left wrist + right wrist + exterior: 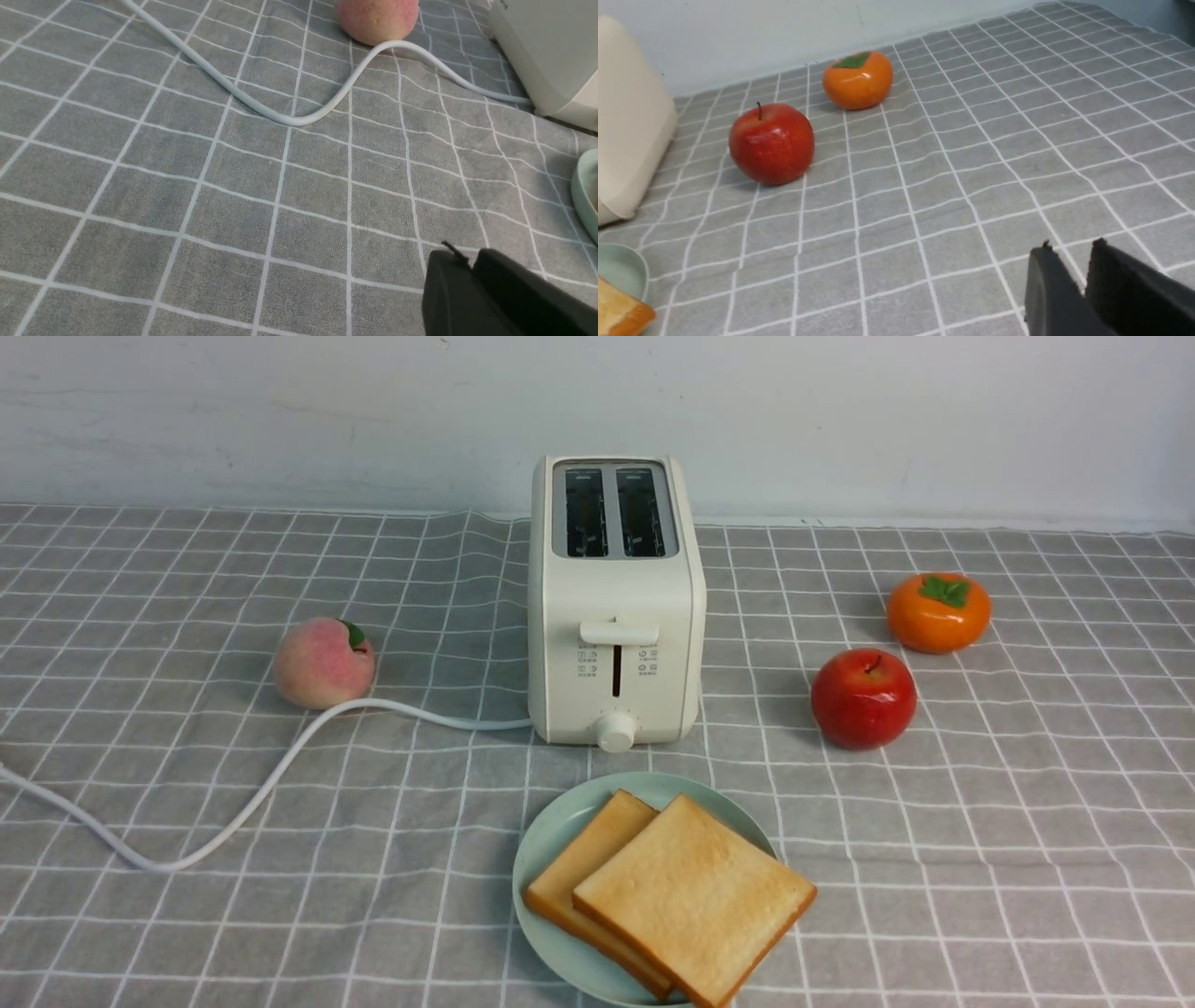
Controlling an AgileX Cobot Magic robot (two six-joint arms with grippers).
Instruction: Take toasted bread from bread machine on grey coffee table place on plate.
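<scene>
Two slices of toasted bread lie overlapping on the plate [551,840]: the upper slice [695,896] rests on the lower slice [588,859] and juts over the plate's right rim. The bread machine [616,616] stands just behind the plate on the grey coffee table [980,859], with both slots empty. Neither gripper shows in the front view. My left gripper [469,254] is shut and empty, low over the cloth left of the plate [584,196]. My right gripper [1073,247] is partly open and empty, right of the plate [621,270] and a toast corner [616,312].
A peach [322,663] sits left of the bread machine, with the white cord [233,803] curling past it to the table's left edge. A red apple [864,698] and an orange persimmon [938,611] sit to its right. A white wall backs the table.
</scene>
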